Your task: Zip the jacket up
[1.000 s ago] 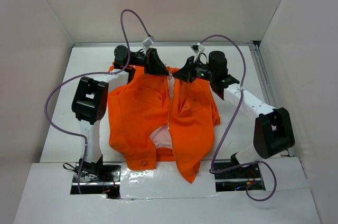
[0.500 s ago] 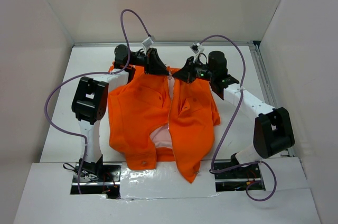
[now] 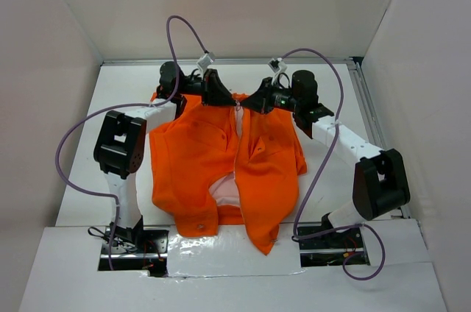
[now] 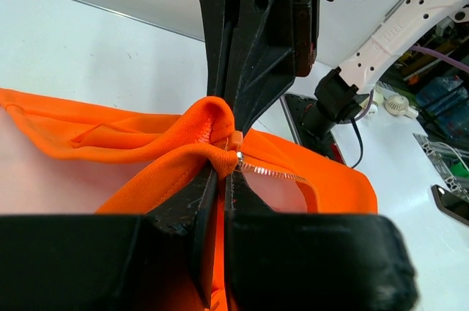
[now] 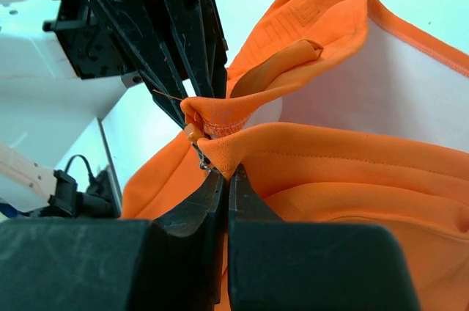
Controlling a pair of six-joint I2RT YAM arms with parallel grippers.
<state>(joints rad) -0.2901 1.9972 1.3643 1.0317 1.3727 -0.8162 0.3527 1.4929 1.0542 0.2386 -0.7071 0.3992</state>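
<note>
Orange jacket (image 3: 195, 157): your left pincer (image 4: 223, 157) and right pincer (image 5: 220, 170) stay clenched at its collar; only the left elbow (image 3: 118, 144) shifted, zipper (image 4: 272, 172) unadvanced.

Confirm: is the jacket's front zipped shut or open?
Open at the near end: on the jacket the front panels part, baring pale lining. Farther up the edges meet; meshed or not, cannot tell.

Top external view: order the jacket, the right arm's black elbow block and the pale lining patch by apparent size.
1. jacket
2. black elbow block
3. pale lining patch
The block stands higher, nearer the camera, so its lead may be partly apparent.
</note>
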